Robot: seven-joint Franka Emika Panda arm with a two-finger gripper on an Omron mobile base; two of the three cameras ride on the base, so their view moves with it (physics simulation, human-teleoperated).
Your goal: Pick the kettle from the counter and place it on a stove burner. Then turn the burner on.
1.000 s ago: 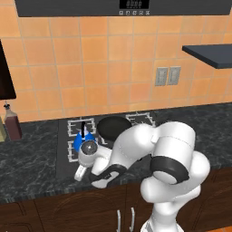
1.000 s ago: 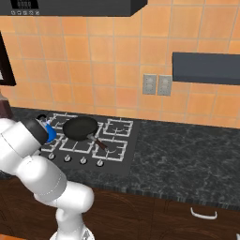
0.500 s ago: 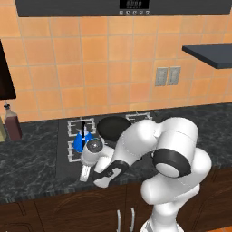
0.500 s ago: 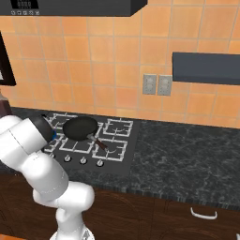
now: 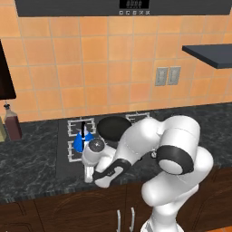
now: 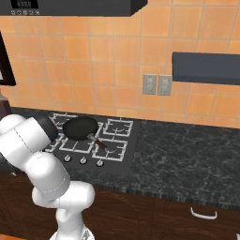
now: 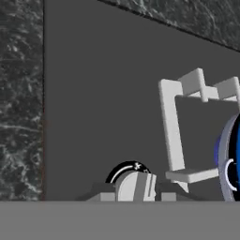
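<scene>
Left base view: kettle [image 5: 83, 140] upright, handle vertical.

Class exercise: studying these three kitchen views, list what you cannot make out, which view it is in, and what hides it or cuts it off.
- Kettle: in the left base view its lower front is hidden by the arm; in the hand view the right edge cuts it off.
- Gripper: the grey band covers all but the fingertips in the hand view.
- Stove knob: its lower part is cut off in the hand view, so its setting is unreadable.
- Burner under the kettle: flame or none is too small to tell.
</scene>
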